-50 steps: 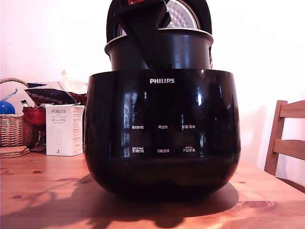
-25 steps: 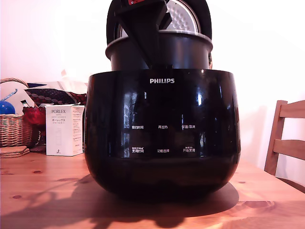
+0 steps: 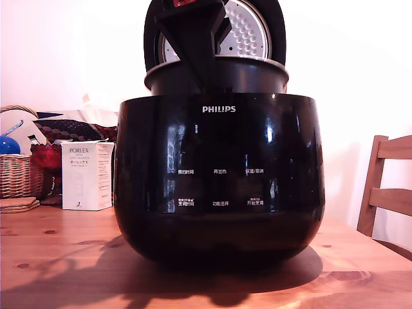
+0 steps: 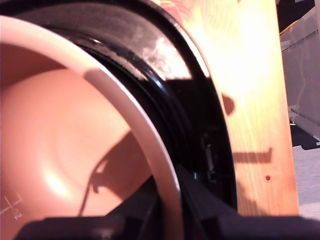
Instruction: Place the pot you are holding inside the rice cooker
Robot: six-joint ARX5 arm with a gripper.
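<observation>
jaws closed on the rim of the pot: in the wrist view one dark finger lies outside the pale rim and dark gripper parts lie inside it, rim pinched between. the gripper shows in the exterior view only as a black wedge coming down from the top edge onto the pot's near wall; fingertips not separable there.

exterior view: pot sits partly sunk in the rice cooker, upper wall and flared rim above the cooker's top edge, rim roughly level. behind it the lid stands open and upright, dimpled silver plate facing forward. pot is narrower than the cooker opening, with margin on both sides.

wrist view only: pot interior reads salmon-pink with faint level marks; a dark gap runs between pot rim and the cooker's glossy inner edge, narrow near the finger. table shows beyond the cooker wall.

exterior view only: cooker stands mid-table, near the front edge. toward the exterior view's left, well apart, a white porlex box and a wicker basket. a wooden chair is off the table's edge at the exterior view's right.
</observation>
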